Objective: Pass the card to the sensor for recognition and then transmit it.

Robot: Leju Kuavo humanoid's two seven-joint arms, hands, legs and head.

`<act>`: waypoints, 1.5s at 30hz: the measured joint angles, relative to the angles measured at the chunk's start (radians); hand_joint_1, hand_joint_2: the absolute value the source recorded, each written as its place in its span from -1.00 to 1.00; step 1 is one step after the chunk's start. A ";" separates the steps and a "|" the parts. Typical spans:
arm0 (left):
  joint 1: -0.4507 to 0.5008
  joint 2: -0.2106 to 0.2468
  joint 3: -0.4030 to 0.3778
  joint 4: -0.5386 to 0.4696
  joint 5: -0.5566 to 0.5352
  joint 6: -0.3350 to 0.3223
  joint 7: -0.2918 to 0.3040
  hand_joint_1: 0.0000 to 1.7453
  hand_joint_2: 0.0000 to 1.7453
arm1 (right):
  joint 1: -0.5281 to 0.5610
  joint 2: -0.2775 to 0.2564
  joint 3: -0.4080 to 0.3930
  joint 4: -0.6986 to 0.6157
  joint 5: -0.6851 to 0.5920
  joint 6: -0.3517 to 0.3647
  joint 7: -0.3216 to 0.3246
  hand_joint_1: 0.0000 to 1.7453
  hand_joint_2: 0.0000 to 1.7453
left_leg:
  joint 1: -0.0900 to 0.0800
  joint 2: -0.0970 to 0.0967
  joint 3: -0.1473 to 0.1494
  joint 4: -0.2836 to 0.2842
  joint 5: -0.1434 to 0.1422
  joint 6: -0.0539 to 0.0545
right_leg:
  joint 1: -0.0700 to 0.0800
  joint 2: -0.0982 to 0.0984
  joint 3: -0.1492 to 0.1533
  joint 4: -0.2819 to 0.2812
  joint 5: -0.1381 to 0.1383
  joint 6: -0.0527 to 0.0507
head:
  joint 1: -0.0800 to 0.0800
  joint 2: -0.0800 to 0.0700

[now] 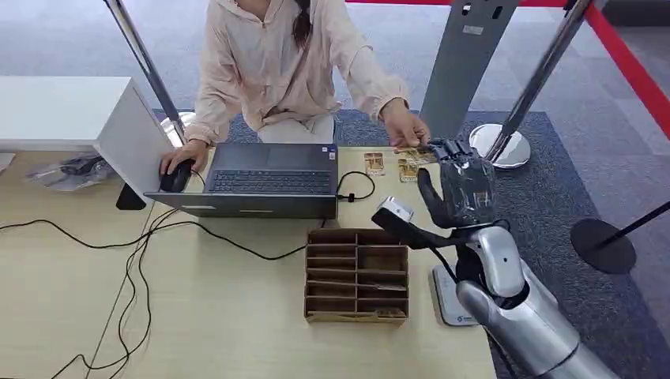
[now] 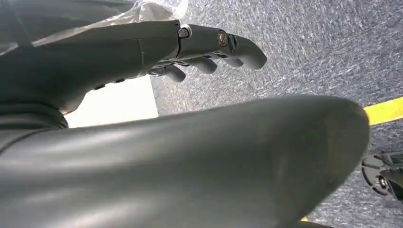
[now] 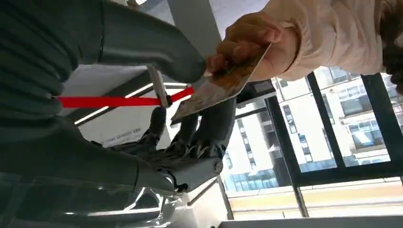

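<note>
At the counter's far right, the right hand is open while a person's hand pinches the patterned orange-brown card, its face plain from the right wrist, while the left hand hangs loosely curled, holding nothing.

Head view evenly bright, soft shadows, mild compression blur; right wrist view backlit by windows, hand dark; left wrist view blurred close up.
</note>
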 joint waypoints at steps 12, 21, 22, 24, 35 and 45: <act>0.000 0.001 -0.008 0.000 0.000 0.000 -0.002 -1.00 -1.00 | 0.001 0.008 -0.010 0.008 0.019 -0.010 0.004 1.00 1.00 | 0.000 0.000 0.000 0.000 0.000 0.000 | 0.000 0.000 0.000 0.000 0.000 0.000 | 0.000 0.000; 0.000 0.003 -0.009 0.000 0.002 0.000 -0.002 -1.00 -1.00 | 0.005 0.014 -0.018 0.011 0.011 -0.008 0.009 1.00 1.00 | 0.000 0.000 0.000 0.000 0.000 0.000 | 0.000 0.000 0.000 0.000 0.000 0.000 | 0.000 0.000; 0.000 0.003 -0.009 0.000 0.002 0.000 -0.002 -1.00 -1.00 | 0.005 0.015 -0.018 0.011 0.011 -0.008 0.008 1.00 1.00 | 0.000 0.000 0.000 0.000 0.000 0.000 | 0.000 0.000 0.000 0.000 0.000 0.000 | 0.000 0.000; 0.000 0.003 -0.009 0.000 0.002 0.000 -0.002 -1.00 -1.00 | 0.005 0.017 -0.018 0.011 0.011 -0.008 0.008 1.00 1.00 | 0.000 0.000 0.000 0.000 0.000 0.000 | 0.000 0.000 0.000 0.000 0.000 0.000 | 0.000 0.000; 0.001 0.005 -0.009 0.000 0.016 0.004 -0.002 -1.00 -1.00 | 0.004 0.017 -0.033 -0.080 -0.013 0.024 0.017 1.00 1.00 | 0.000 0.000 0.000 0.000 0.000 0.000 | 0.000 0.000 0.000 0.000 0.000 0.000 | 0.000 0.000; 0.001 0.006 -0.009 0.003 0.041 0.007 0.005 -1.00 -1.00 | 0.006 0.003 -0.035 -0.279 -0.086 0.154 0.019 1.00 1.00 | 0.000 0.000 0.000 0.000 0.000 0.000 | 0.000 0.000 0.000 0.000 0.000 0.000 | 0.000 0.000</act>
